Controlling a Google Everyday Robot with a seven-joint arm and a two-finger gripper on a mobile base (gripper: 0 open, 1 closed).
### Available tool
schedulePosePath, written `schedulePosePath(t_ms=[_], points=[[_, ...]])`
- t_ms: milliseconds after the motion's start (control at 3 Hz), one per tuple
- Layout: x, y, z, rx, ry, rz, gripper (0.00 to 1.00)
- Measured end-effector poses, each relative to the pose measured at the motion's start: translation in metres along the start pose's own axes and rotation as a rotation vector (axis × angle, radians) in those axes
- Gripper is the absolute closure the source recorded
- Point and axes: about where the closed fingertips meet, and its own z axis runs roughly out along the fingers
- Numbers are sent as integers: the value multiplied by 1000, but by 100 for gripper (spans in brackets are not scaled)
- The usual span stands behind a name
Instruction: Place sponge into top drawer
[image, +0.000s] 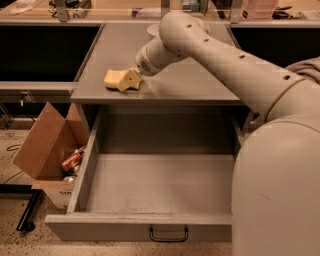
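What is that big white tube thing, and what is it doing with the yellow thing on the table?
That pale tube is a robot's arm. The robot has just one arm, and the bulky shape on the right is its body. There is only one picture, from a camera looking down at the furniture. At the arm's tip is the gripper, which is the robot's hand. It is right against the sponge, the pale yellow block lying on the grey countertop. I can't tell whether it has grabbed the sponge. Below, the top drawer is pulled open, with a black handle on its front. On the floor to the left sits a cardboard box holding what look like cans.
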Motion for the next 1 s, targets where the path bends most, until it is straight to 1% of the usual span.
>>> schedulePosePath(t_ms=[333,667,1000], points=[[-3,7,9,-24,12,-16,50],[-4,20,18,-63,27,-44,74],[-7,19,15,-63,26,-44,97]])
